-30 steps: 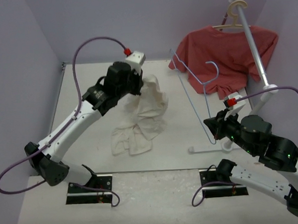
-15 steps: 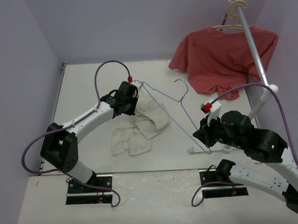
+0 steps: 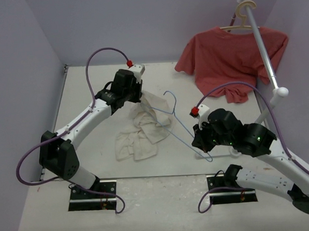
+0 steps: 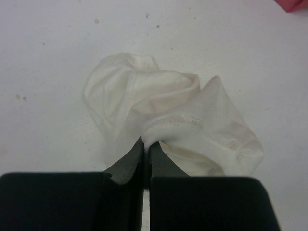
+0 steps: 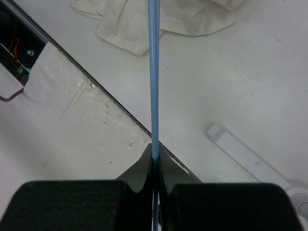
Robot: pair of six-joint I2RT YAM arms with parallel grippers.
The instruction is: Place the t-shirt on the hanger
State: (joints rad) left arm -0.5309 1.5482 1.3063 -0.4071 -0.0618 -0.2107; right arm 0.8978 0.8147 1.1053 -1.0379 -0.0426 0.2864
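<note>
Left jaws clamp a stitched edge of the t-shirt [image 3: 142,132], otherwise slumped mid-worktop [image 3: 91,93], as right jaws pinch the tilted hanger [image 5: 153,72] alongside; lifting that edge taut should let the wire thread in cleanly.

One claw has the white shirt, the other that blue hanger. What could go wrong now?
The left gripper pinches only a small hemmed fold of the t-shirt, so the cloth might slip free. The right gripper clamps the thin wire hanger at one spot; it could twist in the jaws. The t-shirt is bunched, so the hanger may snag a fold.
</note>
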